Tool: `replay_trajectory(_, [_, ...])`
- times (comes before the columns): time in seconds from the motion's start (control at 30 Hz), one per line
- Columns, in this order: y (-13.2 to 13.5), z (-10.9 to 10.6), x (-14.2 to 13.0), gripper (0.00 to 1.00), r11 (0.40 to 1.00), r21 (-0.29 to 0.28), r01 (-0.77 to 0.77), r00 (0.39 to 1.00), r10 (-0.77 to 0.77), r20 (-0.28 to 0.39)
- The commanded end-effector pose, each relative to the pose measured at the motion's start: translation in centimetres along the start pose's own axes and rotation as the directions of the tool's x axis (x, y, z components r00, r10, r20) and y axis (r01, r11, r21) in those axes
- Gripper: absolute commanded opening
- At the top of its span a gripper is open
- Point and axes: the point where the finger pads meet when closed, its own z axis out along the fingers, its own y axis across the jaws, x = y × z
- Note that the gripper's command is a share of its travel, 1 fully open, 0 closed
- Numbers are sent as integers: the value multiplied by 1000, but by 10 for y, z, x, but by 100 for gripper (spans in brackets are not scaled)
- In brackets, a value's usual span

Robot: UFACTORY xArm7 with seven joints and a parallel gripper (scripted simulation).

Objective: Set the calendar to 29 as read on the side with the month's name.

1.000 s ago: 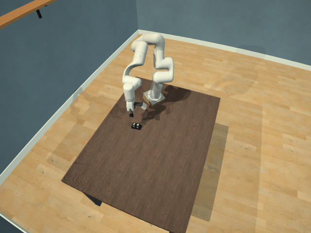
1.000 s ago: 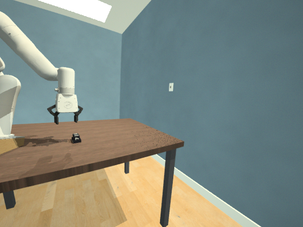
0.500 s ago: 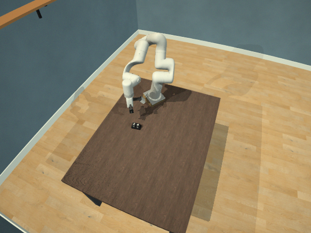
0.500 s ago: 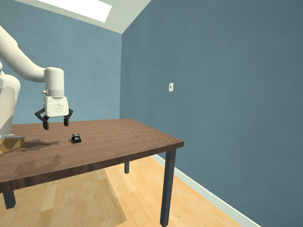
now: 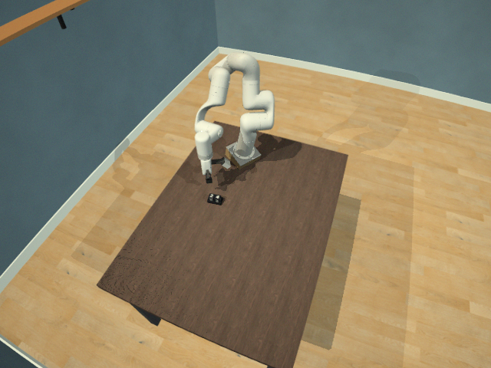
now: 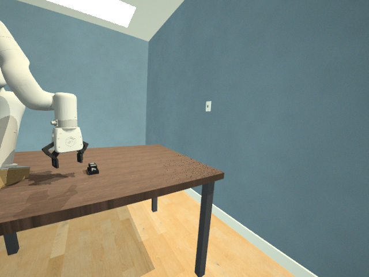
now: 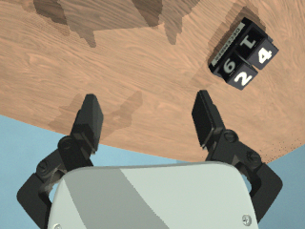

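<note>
Black cubes (image 7: 247,59) with white digits, dark wood-grain table (image 5: 238,245)

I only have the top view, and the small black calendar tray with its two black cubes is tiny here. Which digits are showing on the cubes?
Observer: In the wrist view the small black calendar tray holds both black cubes side by side. Their upward faces read 2 and 4.
Operator: And the side faces?
Observer: One side shows a 1 next to a 6 or a 9. I cannot tell whether that is the month side.
Operator: Is the gripper touching the table?
Observer: No. In the exterior view the open, empty gripper hangs above the brown wooden table, beside the tray rather than over it.
</note>
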Motion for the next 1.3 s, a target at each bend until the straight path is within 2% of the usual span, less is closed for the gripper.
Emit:
replay_trajectory(0.0, [3, 15, -5, 100, 1000, -3, 0, 1000, 0, 1])
replay_trajectory(0.27, [3, 17, -5, 100, 1000, -3, 0, 1000, 0, 1])
replay_trajectory(0.63, [3, 37, -5, 100, 1000, -3, 0, 1000, 0, 1])
replay_trajectory(1.27, [3, 38, -5, 100, 1000, -3, 0, 1000, 0, 1])
